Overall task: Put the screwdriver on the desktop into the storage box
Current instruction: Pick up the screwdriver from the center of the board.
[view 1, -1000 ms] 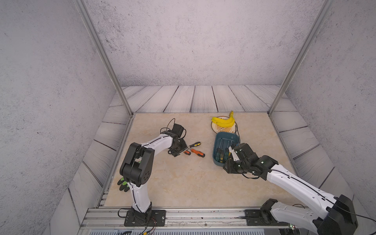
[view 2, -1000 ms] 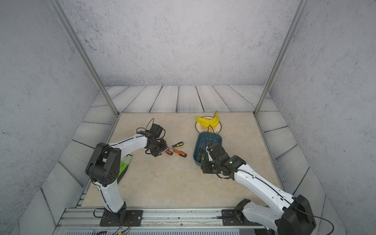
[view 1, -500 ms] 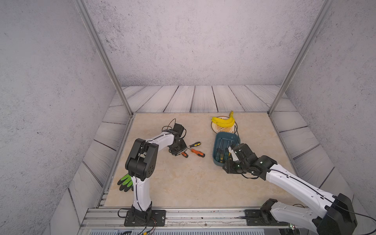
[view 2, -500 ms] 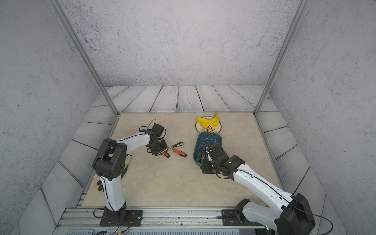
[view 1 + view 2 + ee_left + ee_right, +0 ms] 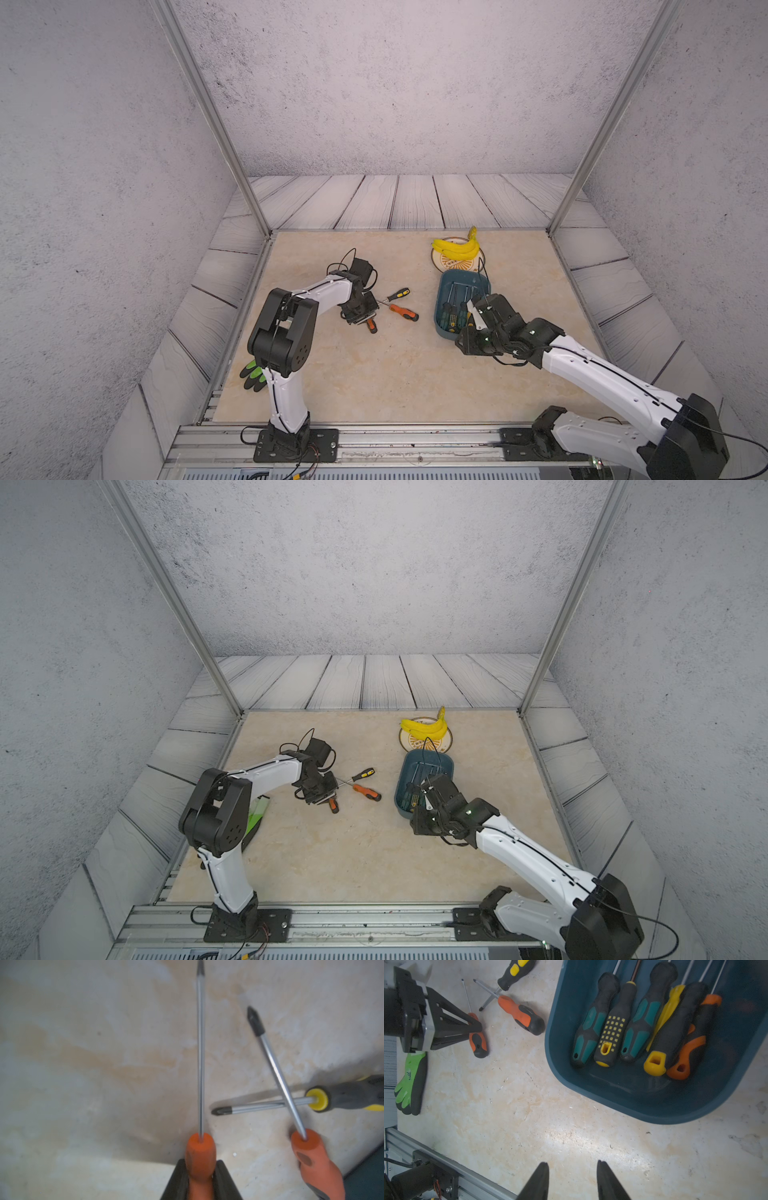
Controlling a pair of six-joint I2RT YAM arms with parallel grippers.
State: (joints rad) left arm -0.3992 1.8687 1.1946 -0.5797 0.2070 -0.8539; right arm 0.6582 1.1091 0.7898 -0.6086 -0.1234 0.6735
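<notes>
Left wrist view: the left hand (image 5: 200,1169) has both black fingers pinched shut on the handle of the slim orange screwdriver (image 5: 199,1147). It seems to lie low on the counter (image 5: 83,1064), shaft pointing straight ahead. Just beside it, a thick orange screwdriver (image 5: 311,1157) and a yellow-black screwdriver (image 5: 349,1099) lie with their shafts crossed. Best to lift straight up first so the long tip clears that pair. Then carry it level to the storage box (image 5: 654,1105) and lay it along those already inside. The right hand (image 5: 572,1178) hangs open and empty by the box's near end, so come in from the free side. Farther out are a green glove (image 5: 411,1082), bananas (image 5: 456,248) on a plate (image 5: 453,264), grey plank surrounds and rough grey walls.
</notes>
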